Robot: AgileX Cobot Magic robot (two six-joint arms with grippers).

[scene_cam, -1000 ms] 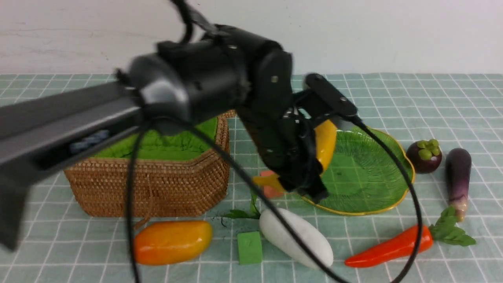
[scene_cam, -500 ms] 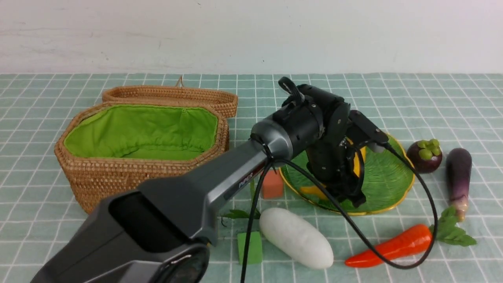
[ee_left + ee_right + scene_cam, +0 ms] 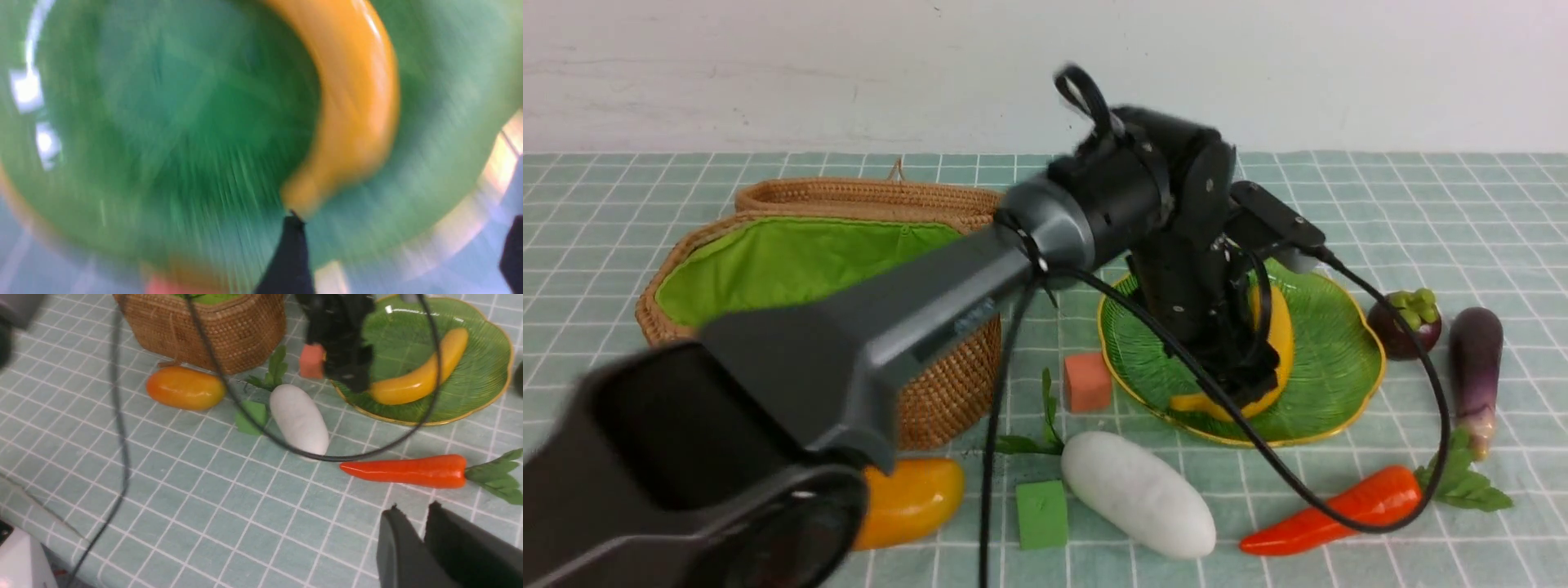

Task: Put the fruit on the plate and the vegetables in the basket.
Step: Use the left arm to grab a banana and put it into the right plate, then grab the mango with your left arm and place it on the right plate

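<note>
- Since a second ago the left arm has swung over the plate (image 3: pixel 1331 327) and let go: the banana (image 3: pixel 421 379), then pinched up in the air, now lies on the green glass.
- Looking at the left gripper (image 3: pixel 1241 380), I see its jaws standing wide apart just above the banana's near end. The wrist picture is too smeared for me to say whether one fingertip brushes the fruit.
- On the right gripper (image 3: pixel 412 510), the jaws sit almost together with only a slit between them and nothing in it. The carrot (image 3: pixel 1380 490) lies on the cloth just ahead of these jaws, its leaves pointing to their right.
- Well to the left of the left jaws, the basket (image 3: pixel 947 384) stands with its lid (image 3: pixel 866 192) thrown back. I see green lining but no vegetable in the part the arm leaves uncovered.
- Nearer to me than the left jaws and slightly to their left, the radish (image 3: pixel 1139 494) lies on the checked tablecloth (image 3: pixel 1462 204).
- Far to the right of the left jaws, past the plate's rim, the eggplant (image 3: pixel 1474 359) lies lengthwise.
- Half hidden by the left arm, the mango (image 3: pixel 915 498) rests in front of the basket, well left of the jaws.
- Just off the plate's right edge, between jaws and eggplant, I see the mangosteen (image 3: pixel 1388 335).
- Just left of the left jaws stands an orange cube (image 3: pixel 1088 382), beside the plate. A green cube (image 3: pixel 1041 514) sits beside the radish.
</note>
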